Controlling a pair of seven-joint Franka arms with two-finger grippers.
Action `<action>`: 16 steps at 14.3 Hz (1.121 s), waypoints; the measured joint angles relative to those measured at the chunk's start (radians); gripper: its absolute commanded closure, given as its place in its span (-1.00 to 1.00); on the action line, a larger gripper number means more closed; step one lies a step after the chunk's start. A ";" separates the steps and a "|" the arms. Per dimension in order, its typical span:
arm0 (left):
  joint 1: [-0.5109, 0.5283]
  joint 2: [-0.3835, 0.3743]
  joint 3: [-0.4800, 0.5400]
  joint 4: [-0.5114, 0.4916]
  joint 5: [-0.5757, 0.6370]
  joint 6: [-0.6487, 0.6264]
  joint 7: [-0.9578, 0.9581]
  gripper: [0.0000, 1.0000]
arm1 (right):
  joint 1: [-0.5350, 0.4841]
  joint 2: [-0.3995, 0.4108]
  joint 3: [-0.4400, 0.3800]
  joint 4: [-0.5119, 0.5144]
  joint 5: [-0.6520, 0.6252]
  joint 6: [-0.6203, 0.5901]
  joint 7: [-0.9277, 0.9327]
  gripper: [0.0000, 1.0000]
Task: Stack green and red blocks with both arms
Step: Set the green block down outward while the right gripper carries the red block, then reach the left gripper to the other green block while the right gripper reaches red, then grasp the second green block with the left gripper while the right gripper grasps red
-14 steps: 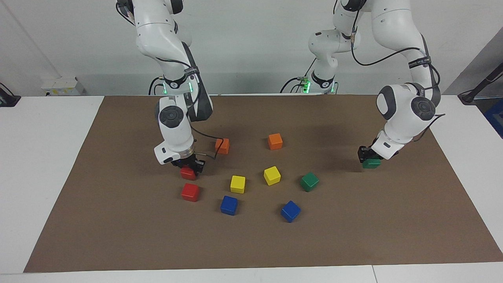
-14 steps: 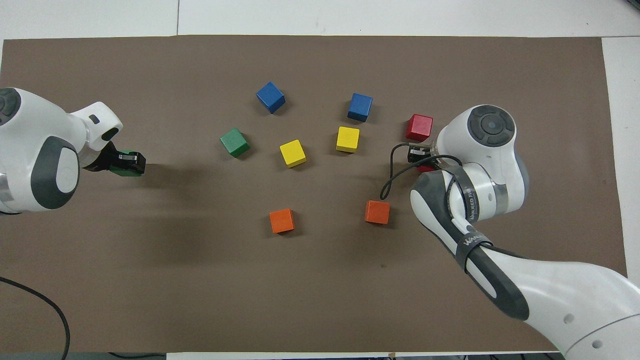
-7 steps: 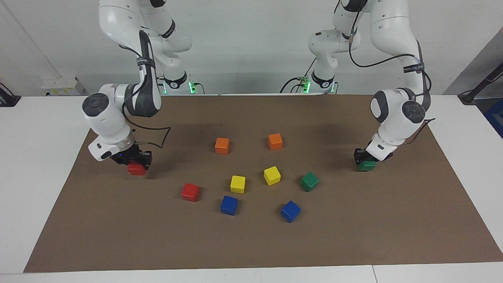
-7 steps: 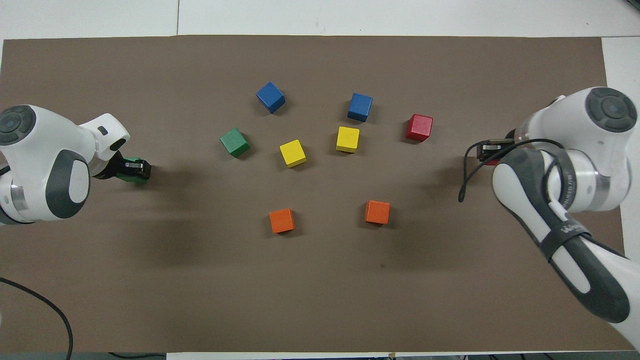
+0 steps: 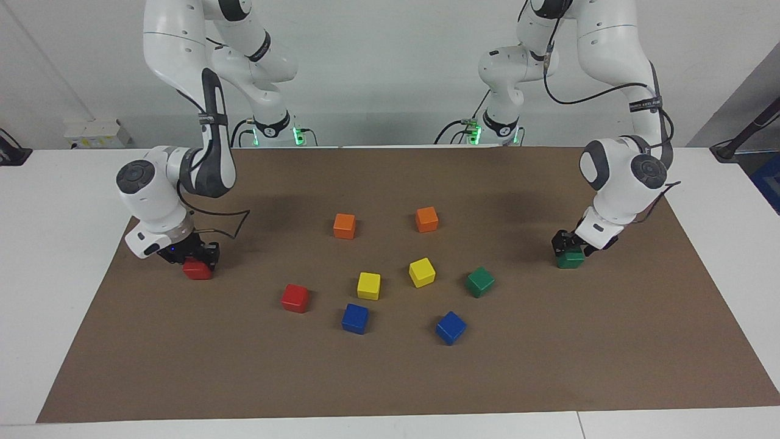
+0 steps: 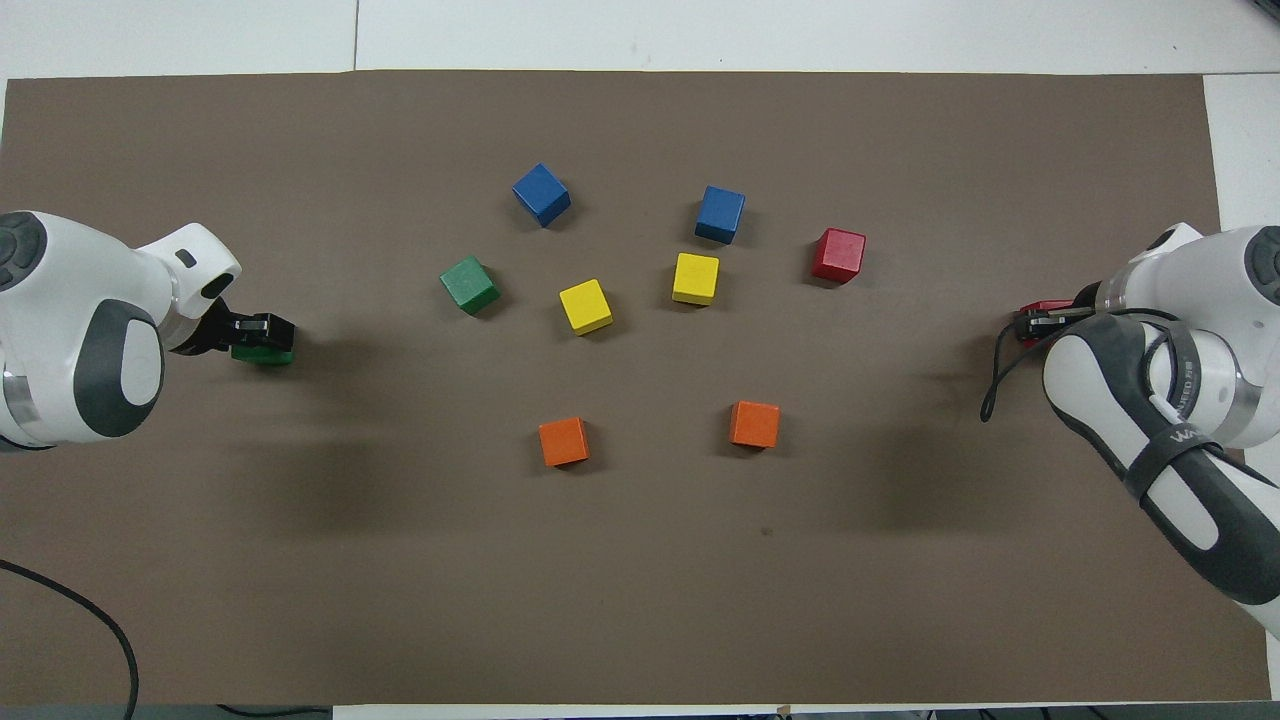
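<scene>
My left gripper (image 5: pixel 567 249) is opening and letting go of a dark green block (image 5: pixel 571 260) low at the mat, at the left arm's end; it also shows in the overhead view (image 6: pixel 263 353). My right gripper (image 5: pixel 196 255) is shut on a bright red block (image 5: pixel 197 269) low at the mat (image 5: pixel 548 366), at the right arm's end. A second green block (image 5: pixel 480 281) and a second red block (image 5: pixel 295 298) lie free on the mat among the middle cubes.
Two yellow cubes (image 5: pixel 368 285) (image 5: pixel 421 272), two blue cubes (image 5: pixel 355 318) (image 5: pixel 451 327) and two orange cubes (image 5: pixel 344 225) (image 5: pixel 426 219) lie in the middle of the brown mat. White table surrounds the mat.
My right gripper has carried its red block from beside the middle cubes out to the right arm's end of the mat. My left gripper has sunk slightly with the green block.
</scene>
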 measured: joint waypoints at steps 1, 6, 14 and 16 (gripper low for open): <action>-0.006 0.001 -0.007 0.036 -0.002 -0.017 -0.071 -1.00 | 0.000 0.000 0.000 0.001 0.002 0.000 0.000 -1.00; -0.225 0.070 -0.022 0.263 0.000 -0.136 -0.646 -1.00 | 0.020 -0.004 0.008 0.059 0.009 -0.076 0.007 -1.00; -0.349 0.224 -0.015 0.333 0.047 -0.066 -0.964 -1.00 | 0.285 0.051 0.014 0.357 -0.007 -0.310 0.448 -1.00; -0.356 0.225 -0.015 0.307 0.049 -0.024 -0.986 -1.00 | 0.319 0.109 0.015 0.400 -0.005 -0.294 0.548 -1.00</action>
